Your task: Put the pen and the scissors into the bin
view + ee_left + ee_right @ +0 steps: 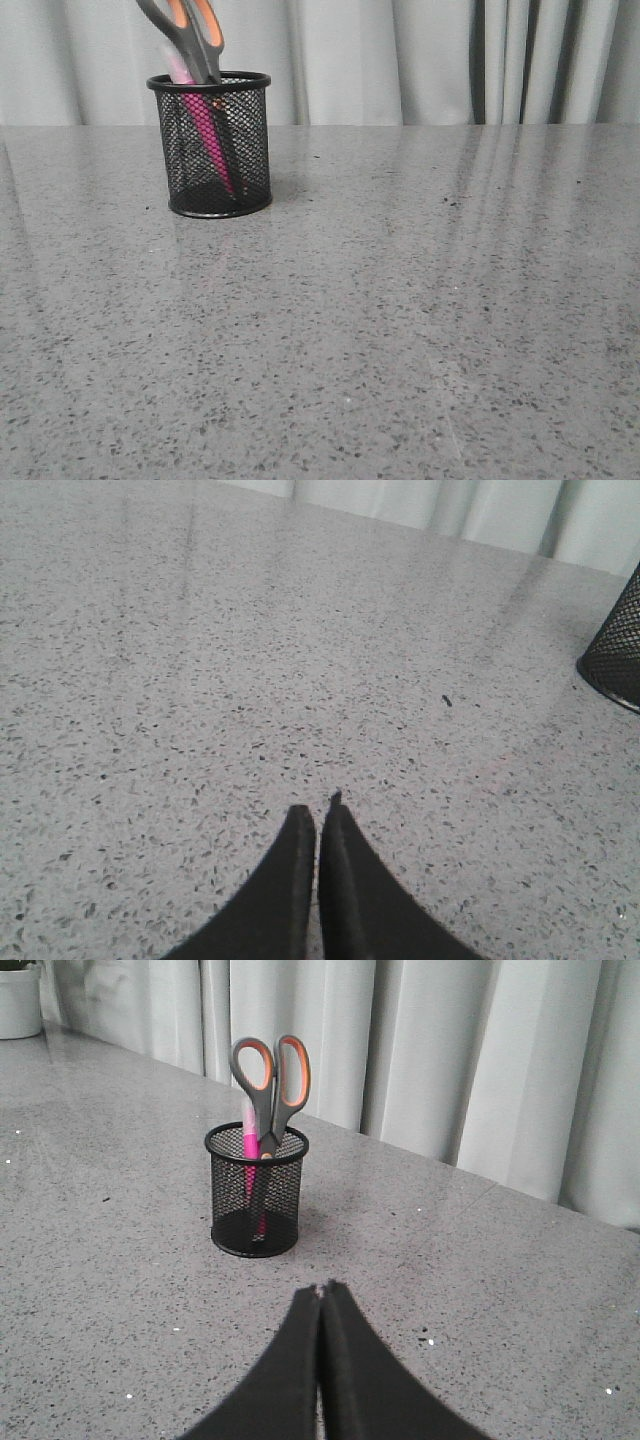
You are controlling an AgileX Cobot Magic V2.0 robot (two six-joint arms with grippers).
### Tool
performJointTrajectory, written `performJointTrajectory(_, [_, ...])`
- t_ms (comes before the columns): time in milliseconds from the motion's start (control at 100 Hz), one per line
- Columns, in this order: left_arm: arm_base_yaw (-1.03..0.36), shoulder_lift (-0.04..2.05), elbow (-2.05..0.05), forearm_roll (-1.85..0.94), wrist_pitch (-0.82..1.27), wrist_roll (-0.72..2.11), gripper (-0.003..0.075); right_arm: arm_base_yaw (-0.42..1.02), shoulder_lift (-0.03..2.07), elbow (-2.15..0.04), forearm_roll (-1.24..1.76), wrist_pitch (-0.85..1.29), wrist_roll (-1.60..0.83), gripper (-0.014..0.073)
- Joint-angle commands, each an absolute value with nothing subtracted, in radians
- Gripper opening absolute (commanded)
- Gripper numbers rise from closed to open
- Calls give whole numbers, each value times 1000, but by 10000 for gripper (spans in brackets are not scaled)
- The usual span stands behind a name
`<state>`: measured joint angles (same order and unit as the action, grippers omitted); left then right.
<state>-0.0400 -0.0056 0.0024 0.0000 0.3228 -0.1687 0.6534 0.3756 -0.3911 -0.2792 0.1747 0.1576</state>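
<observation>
A: Biggest first. Grey speckled desk (400, 330), curtain (420, 60) behind it. Where's the bin?

B: The bin (210, 145) stands upright at the desk's far left in the front view. Right wrist view has it dead ahead, well apart from the claw.

A: Contents?

B: The scissors (270, 1085) are blades down, orange-lined loops sticking well above the rim. The pen (249, 1155) stands beside them inside the mesh, pale cap end just clearing the rim. Task looks done.

A: Claws?

B: Left claw (318, 815) has its fingers pressed together, gripping nothing, hovering over bare desk. Right claw (322, 1292) same, closed and empty.

A: Risks?

B: The scissors are top-heavy and lean on the rim. If an arm sweeps past and clips the loops, the light bin could tip and spill both. Small white pot (20, 1000) at the far edge, not a concern.
</observation>
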Motion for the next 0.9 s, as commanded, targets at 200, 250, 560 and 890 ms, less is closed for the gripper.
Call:
performJointTrajectory(200, [-36,-35,47,0,254,-179,-19,654,379,-416,-290,107,148,-69])
performJointTrajectory(250, [-36,-35,47,0,254,-179,-19,654,379,-416,-290,107,148,-69])
performJointTrajectory(560, [-36,-35,47,0,254,-179,-19,531,374,-345,-290,152,148,-69])
performJointTrajectory(890, [-36,-35,47,0,254,-179,-19,170,277,-26,-205,-179,148,-69])
